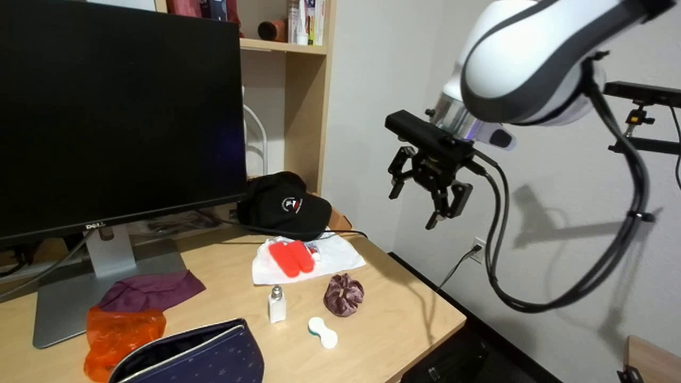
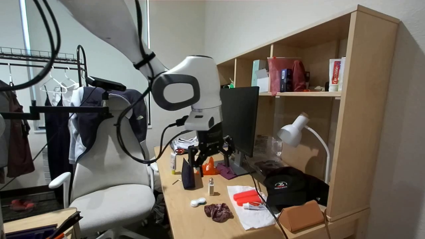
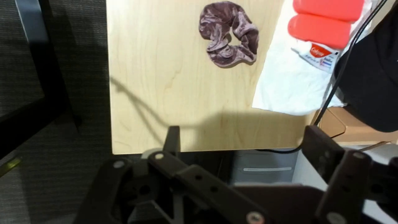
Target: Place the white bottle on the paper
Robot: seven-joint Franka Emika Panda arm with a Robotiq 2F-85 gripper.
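Observation:
The white bottle (image 1: pixel 276 308) stands upright on the desk in an exterior view, with a narrower grey cap. It also shows upright in an exterior view (image 2: pixel 211 188) and is out of the wrist view. The paper (image 1: pixel 341 256) is a white sheet lying flat and slightly wrinkled; it also shows in an exterior view (image 2: pixel 255 219) and in the wrist view (image 3: pixel 284 85). Two red pieces and a small toothpaste tube lie on it. My gripper (image 1: pixel 414 206) is open and empty, high above the desk's end; its spread fingers also show in the wrist view (image 3: pixel 242 128).
A purple scrunchie (image 1: pixel 343 295) and a white lens case (image 1: pixel 323 333) lie near the bottle. A dark blue pouch (image 1: pixel 205 356), orange bag (image 1: pixel 121 340) and monitor (image 1: pixel 119 122) stand beyond. A black cap (image 1: pixel 287 207) and a black cable (image 3: pixel 345 59) border the paper.

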